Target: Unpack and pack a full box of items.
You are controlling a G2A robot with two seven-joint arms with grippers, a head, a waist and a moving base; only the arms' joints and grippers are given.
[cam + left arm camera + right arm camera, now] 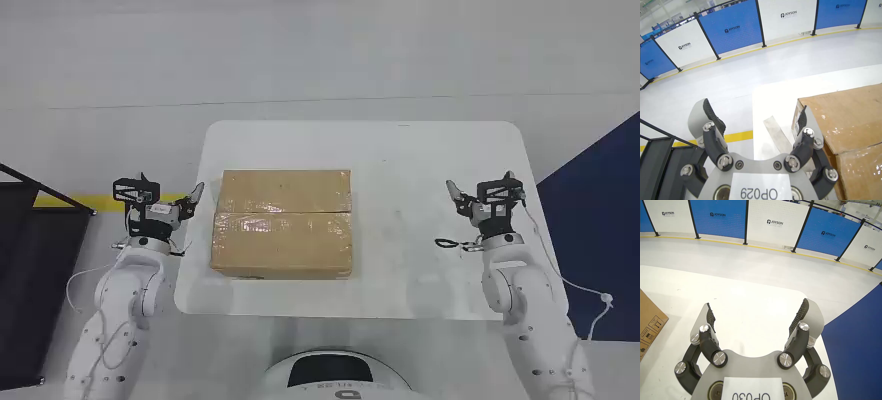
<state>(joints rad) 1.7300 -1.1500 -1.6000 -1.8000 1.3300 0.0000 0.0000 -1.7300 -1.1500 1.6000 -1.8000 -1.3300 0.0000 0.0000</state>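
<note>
A closed brown cardboard box [282,222], its top seam taped over, lies on the left half of the white table [430,200]. My left gripper [165,196] hovers at the table's left edge, open and holding nothing. In the left wrist view the left gripper [755,104] has one finger beside the box [844,117] at its far left corner and the other out over the floor. My right gripper [485,194] is open and holding nothing above the table's right edge. The right wrist view shows the right gripper [756,302] over bare tabletop, with the box [649,321] well off to the side.
A grey strip of tape [776,130] is stuck to the table by the box. A black metal rack [20,230] stands on the floor beyond the left arm. A dark blue upright panel stands by the table's right side. Fence panels [772,220] stand far off.
</note>
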